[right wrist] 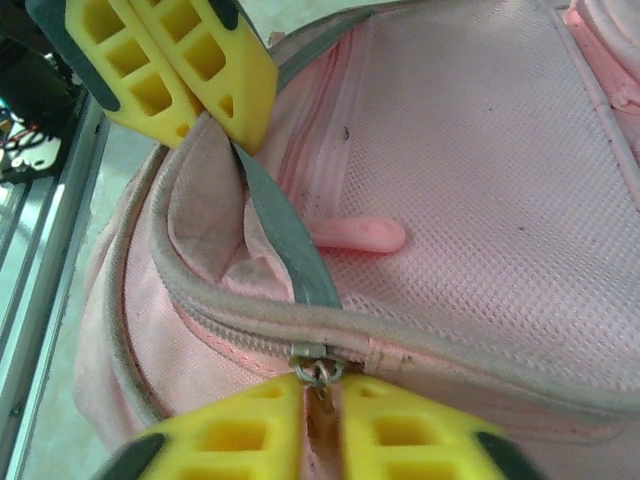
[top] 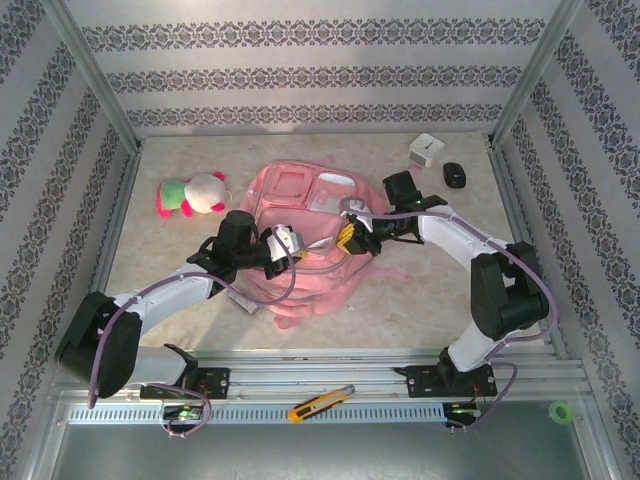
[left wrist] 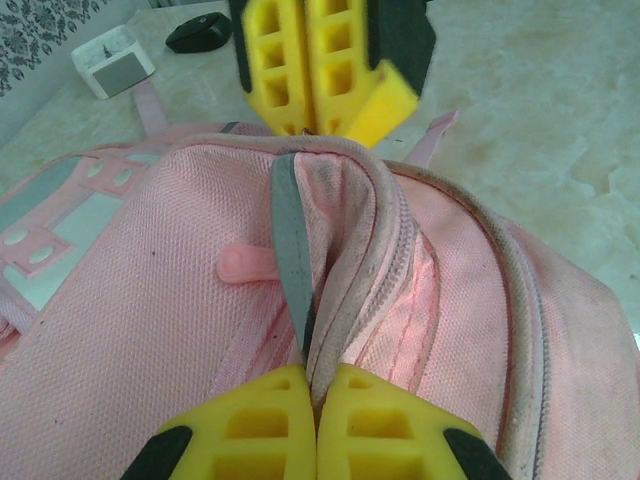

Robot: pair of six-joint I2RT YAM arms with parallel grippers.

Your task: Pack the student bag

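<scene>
Soft pink woven student bag [left wrist: 130,300] w/ flat grey strip [left wrist: 290,240]

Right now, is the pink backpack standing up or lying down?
Lying down: the student bag lies flat on the table, front pockets facing up.

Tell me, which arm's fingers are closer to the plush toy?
Left. The left fingers clamp the student bag on the side toward the plush toy; the right fingers pinch its zip pull farther away.
</scene>
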